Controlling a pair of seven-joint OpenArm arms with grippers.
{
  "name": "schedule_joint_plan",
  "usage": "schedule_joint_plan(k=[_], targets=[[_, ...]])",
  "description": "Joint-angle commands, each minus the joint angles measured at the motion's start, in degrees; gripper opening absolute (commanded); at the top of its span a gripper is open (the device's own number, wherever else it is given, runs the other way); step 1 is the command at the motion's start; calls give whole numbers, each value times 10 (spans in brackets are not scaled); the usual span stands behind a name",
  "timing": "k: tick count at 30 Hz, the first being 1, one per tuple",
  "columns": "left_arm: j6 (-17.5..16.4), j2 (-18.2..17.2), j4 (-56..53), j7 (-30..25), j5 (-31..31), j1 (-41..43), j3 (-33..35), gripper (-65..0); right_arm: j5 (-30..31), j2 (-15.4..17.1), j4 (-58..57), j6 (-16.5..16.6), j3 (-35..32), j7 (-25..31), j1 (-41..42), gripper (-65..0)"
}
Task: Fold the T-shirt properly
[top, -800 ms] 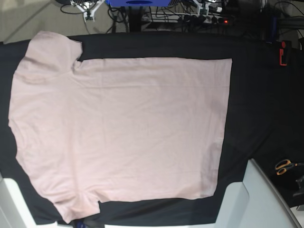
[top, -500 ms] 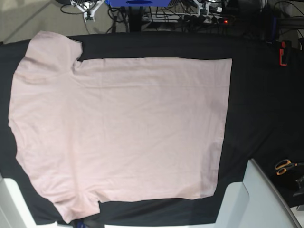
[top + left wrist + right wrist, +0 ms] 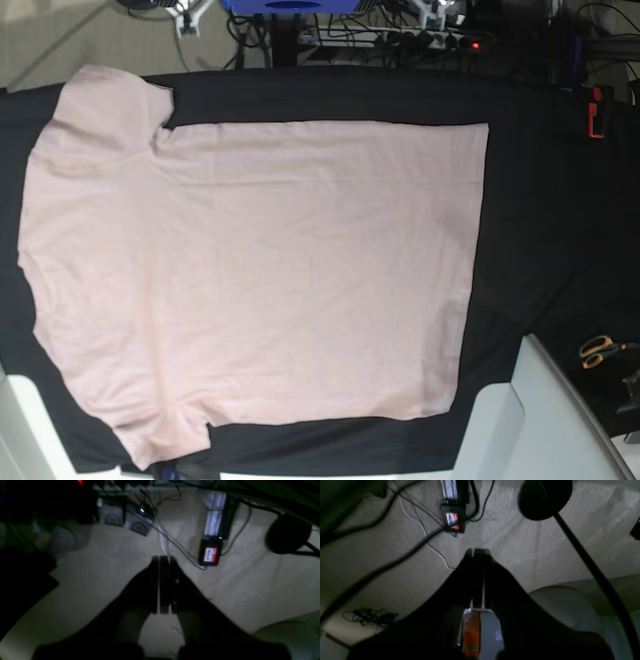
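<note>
While the large pale-pink short-sleeved T-shirt (image 3: 250, 270) is seen lying exactly where it lay a moment ago, spread flat and unfolded on the black cloth-covered table (image 3: 530, 230), almost nothing can be reported as changed. Its hem is turned toward the base view's right, its sleeves toward the left; no crease, no lifted corner. Only a slight shift is noticed among the white stand parts at the top edge of the base view. Neither arm is seen over the garment. The left gripper (image 3: 161, 560) is shown clenched on nothing, jaws pressed together and pointed down at the beige carpet (image 3: 105, 562) with its cables. The right gripper (image 3: 476, 552) is likewise closed and empty above that floor. Orange-handled scissors (image 3: 598, 351) are left untouched at the right. Folding, it is judged, has not begun; a first reach toward a sleeve or hem edge is still awaited.
</note>
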Motion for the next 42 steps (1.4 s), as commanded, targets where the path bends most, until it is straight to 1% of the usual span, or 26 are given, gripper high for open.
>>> schedule_joint_plan(k=[1, 3, 6, 13, 16, 19, 21, 24, 27, 28, 30, 31, 32, 33, 35, 36, 37, 38, 40, 41, 42], targets=[[3, -13, 26, 0, 0, 30, 1, -650, 1, 1, 20, -1, 2, -6, -28, -650], [3, -18, 77, 0, 1, 66, 1, -650, 1, 1, 67, -1, 2, -22, -64, -650], [3, -38, 146, 0, -1, 118, 1, -650, 1, 4, 166, -1, 2, -85, -121, -650], [3, -72, 308, 0, -5, 229, -7, -650, 1, 14, 469, -3, 9, -187, -266, -650], [3, -82, 381, 0, -5, 270, -7, -650, 1, 10, 590, -3, 65, -231, -310, -650], [3, -89, 463, 0, -5, 308, -10, -650, 1, 10, 705, -2, 102, -270, -349, -650], [3, -89, 520, 0, -5, 329, -37, -650, 1, 10, 786, -1, 116, -290, -374, -650], [3, -75, 619, 5, -5, 356, -95, -650, 1, 10, 901, -1, 138, -319, -400, -650], [3, -65, 704, 9, -6, 363, -153, -650, 2, 10, 993, -1, 159, -341, -398, -650], [3, -65, 726, 14, -6, 363, -170, -650, 2, 10, 1019, -1, 162, -348, -386, -648], [1, -65, 774, 37, -10, 348, -199, -650, 2, 11, 1046, 9, 164, -352, -361, -647], [1, -65, 793, 49, -25, 336, -211, -650, 3, 11, 1050, 28, 164, -352, -344, -647], [-1, -66, 807, 66, -45, 326, -223, -650, 6, 11, 1050, 56, 166, -352, -327, -639], [-12, -69, 816, 85, -71, 314, -236, -650, 21, 11, 1050, 88, 175, -352, -312, -620], [-57, -76, 819, 129, -130, 283, -268, -650, 86, 0, 1048, 170, 216, -353, -280, -545], [-83, -81, 817, 153, -153, 267, -289, -650, 127, -7, 1046, 210, 240, -354, -266, -492], [-104, -82, 812, 179, -172, 254, -308, -650, 165, -11, 1044, 244, 268, -356, -256, -438], [-129, -80, 805, 204, -190, 240, -331, -650, 199, -11, 1043, 275, 295, -366, -242, -369], [-168, -76, 792, 244, -205, 211, -376, -650, 260, -9, 1027, 335, 343, -408, -208, -224], [-181, -72, 786, 261, -207, 200, -392, -650, 281, -9, 1017, 358, 368, -430, -194, -170], [-196, -68, 782, 271, -205, 190, -405, -650, 299, -9, 1008, 384, 394, -450, -177, -132]])
